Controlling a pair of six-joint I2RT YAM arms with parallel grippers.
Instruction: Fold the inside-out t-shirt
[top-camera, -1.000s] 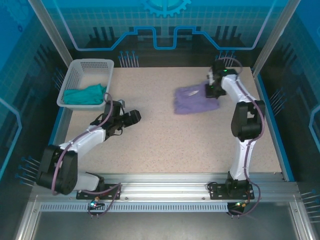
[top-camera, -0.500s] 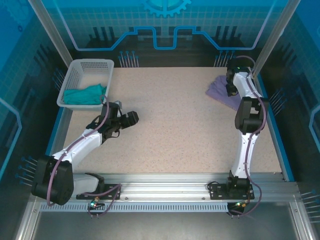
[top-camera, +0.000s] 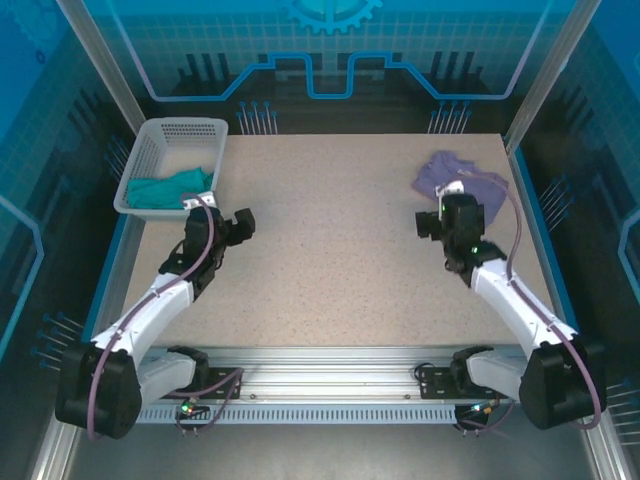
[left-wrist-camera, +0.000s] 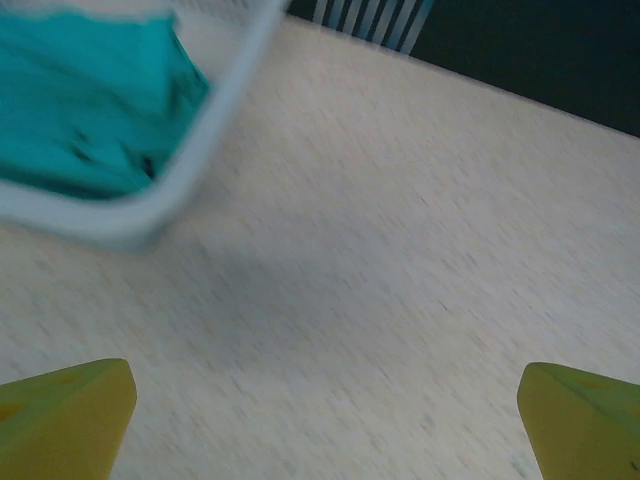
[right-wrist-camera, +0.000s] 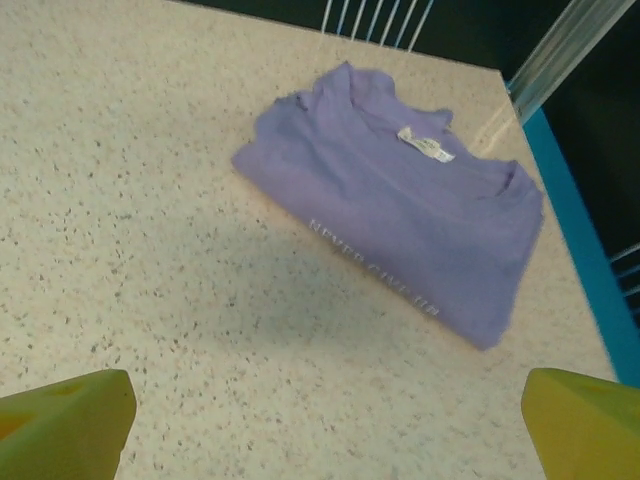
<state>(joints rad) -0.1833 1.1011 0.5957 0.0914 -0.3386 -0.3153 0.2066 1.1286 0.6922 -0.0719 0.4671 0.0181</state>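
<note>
The inside-out t-shirt (top-camera: 462, 178) lies folded in a lavender bundle at the table's far right. In the right wrist view the t-shirt (right-wrist-camera: 400, 220) shows a small white neck label (right-wrist-camera: 425, 146) and a line of white print along its near fold. My right gripper (top-camera: 447, 214) hovers just in front of it, apart from the cloth. Its jaws are open, with the yellow fingertips (right-wrist-camera: 70, 420) wide apart over bare table and nothing between them (right-wrist-camera: 325, 405). My left gripper (top-camera: 238, 222) is open over bare table (left-wrist-camera: 325, 400), beside the basket.
A white basket (top-camera: 150, 140) at the far left holds a teal-green garment (top-camera: 168, 190); its rim (left-wrist-camera: 205, 130) and the teal cloth (left-wrist-camera: 80, 100) fill the left wrist view's upper left. A blue rail (right-wrist-camera: 575, 240) borders the table right of the shirt.
The right gripper carried the shirt to the far right, opened, let it go and drew back toward me. The left gripper opened a little wider and shifted left toward the basket.
</note>
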